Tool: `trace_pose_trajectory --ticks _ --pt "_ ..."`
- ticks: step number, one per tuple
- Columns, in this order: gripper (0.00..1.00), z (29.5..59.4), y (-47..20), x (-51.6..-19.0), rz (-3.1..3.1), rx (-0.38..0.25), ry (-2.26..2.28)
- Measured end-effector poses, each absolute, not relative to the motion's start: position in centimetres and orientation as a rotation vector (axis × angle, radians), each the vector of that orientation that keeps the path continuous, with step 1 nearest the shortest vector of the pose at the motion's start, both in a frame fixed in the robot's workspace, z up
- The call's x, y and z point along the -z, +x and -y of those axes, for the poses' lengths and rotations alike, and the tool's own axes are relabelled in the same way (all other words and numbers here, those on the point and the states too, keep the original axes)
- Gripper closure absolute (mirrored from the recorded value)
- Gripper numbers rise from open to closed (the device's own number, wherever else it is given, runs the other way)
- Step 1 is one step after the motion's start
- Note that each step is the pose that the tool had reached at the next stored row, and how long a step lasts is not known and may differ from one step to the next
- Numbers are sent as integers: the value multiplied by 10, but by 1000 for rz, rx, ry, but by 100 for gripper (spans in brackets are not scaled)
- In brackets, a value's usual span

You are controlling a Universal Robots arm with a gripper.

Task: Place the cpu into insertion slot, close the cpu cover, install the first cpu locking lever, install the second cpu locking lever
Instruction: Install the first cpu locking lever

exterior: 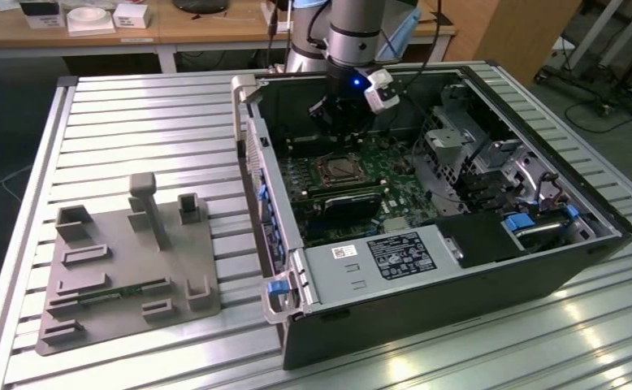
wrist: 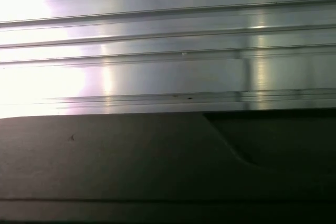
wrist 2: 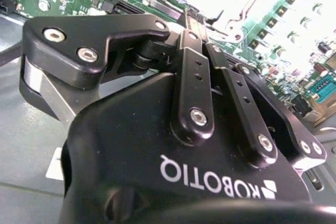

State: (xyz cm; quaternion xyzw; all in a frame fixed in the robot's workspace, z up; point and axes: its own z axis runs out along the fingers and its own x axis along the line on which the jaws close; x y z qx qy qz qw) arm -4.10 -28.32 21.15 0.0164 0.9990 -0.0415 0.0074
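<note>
In the exterior view an open computer case (exterior: pixel 425 268) lies on the slatted table with its green motherboard showing. The insertion slot (exterior: pixel 340 169) is a dark square with a silvery metal rim in the middle of the board. My gripper (exterior: pixel 344 132) hangs inside the case just behind the slot and a little above the board. In the second wrist view the gripper (wrist 2: pixel 191 15) has its black fingers (wrist 2: pixel 192 77) drawn together, and I see nothing between them. Whether the cpu lies in the slot, and how the cpu cover stands, I cannot tell.
The case's walls (exterior: pixel 253 154) ring the board closely. A drive cage (exterior: pixel 462 142) and cables stand on the exterior view's right, and a labelled power unit (exterior: pixel 387 258) sits at the front. A grey fixture plate (exterior: pixel 121 268) lies on the table to the left.
</note>
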Motion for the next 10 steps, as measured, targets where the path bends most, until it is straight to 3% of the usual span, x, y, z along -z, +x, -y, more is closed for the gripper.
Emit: trace_pose_trajectory --ticks 10 --pt "90 282 -38 -210 -3122 126 52"
